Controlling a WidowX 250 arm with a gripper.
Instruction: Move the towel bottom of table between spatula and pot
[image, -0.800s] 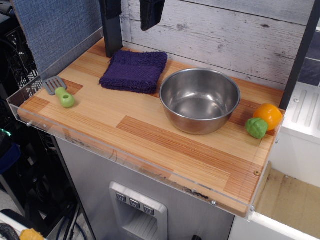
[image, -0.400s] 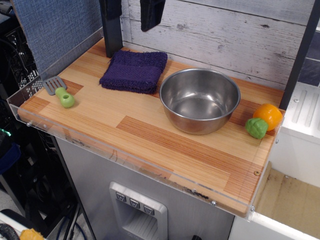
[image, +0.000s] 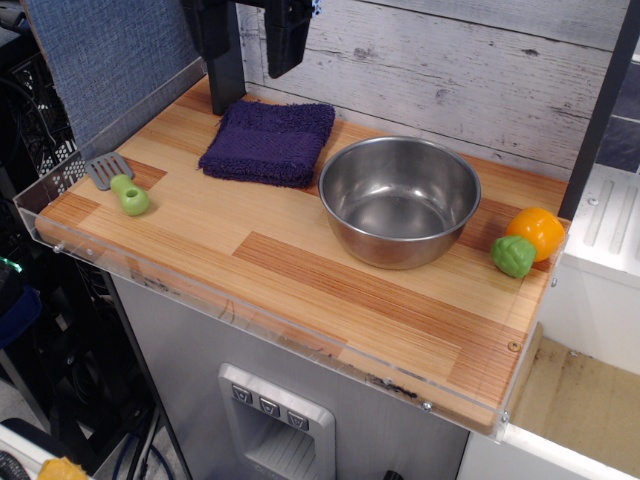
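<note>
Towel (image: 268, 142) flat beside pot (image: 400, 200), gripper (image: 262, 35) above it, apart, finger state unclear

purple towel (image: 268, 142) flat, far edge, beside pot (image: 399, 200)

On the counter (image: 300, 290) sit one purple towel (image: 268, 141), one steel pot (image: 399, 200), one green-handled spatula (image: 118, 183), one orange toy fruit (image: 538, 230) and one green toy vegetable (image: 513, 256).
</note>
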